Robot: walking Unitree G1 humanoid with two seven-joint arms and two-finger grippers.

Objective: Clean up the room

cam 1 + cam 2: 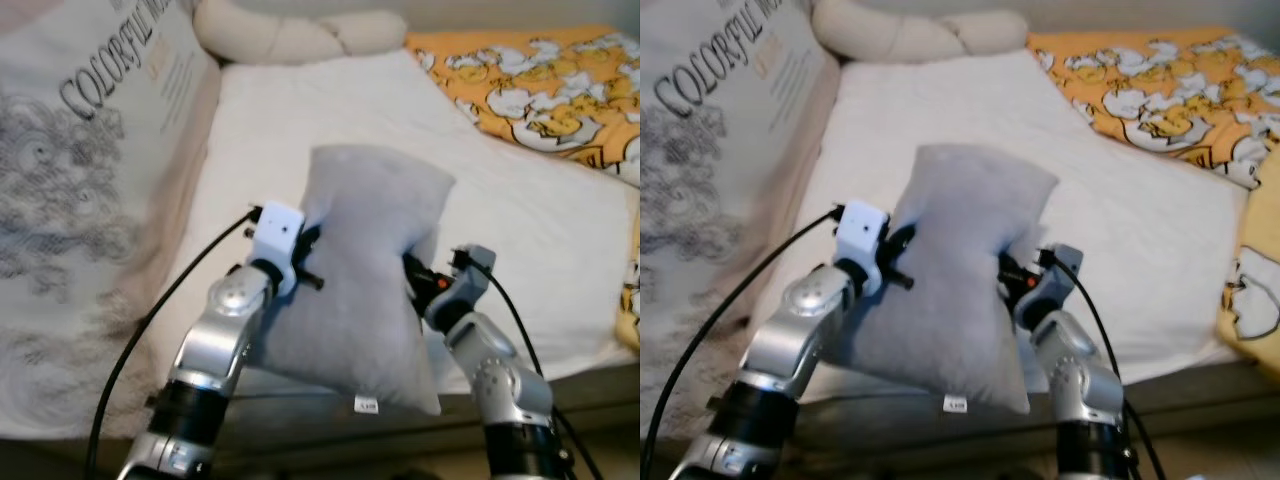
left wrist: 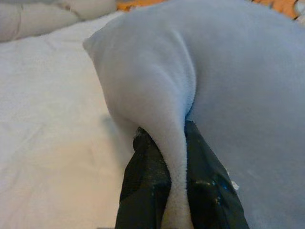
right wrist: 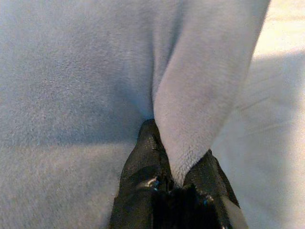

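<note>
The bed (image 1: 330,130) wears a white sheet (image 1: 520,240) — at its head lies a cream knotted cushion (image 1: 300,35), and an orange duck-print blanket (image 1: 540,85) covers its right side.

Soft, even indoor light, mild blur throughout, faint shadow under the grey pillow (image 1: 365,270).

Both silver arms are reaching forward and up, elbows bent, wrists turned in toward each other. The left gripper (image 1: 312,243) is pinching a fold of the gray pillow (image 1: 365,270) between its 2 black fingers (image 2: 147,186), jaws closed tight on the fabric. The right gripper (image 1: 412,272) is clamping the opposite side the same way, its fingers (image 3: 143,186) squeezing a fold.
</note>
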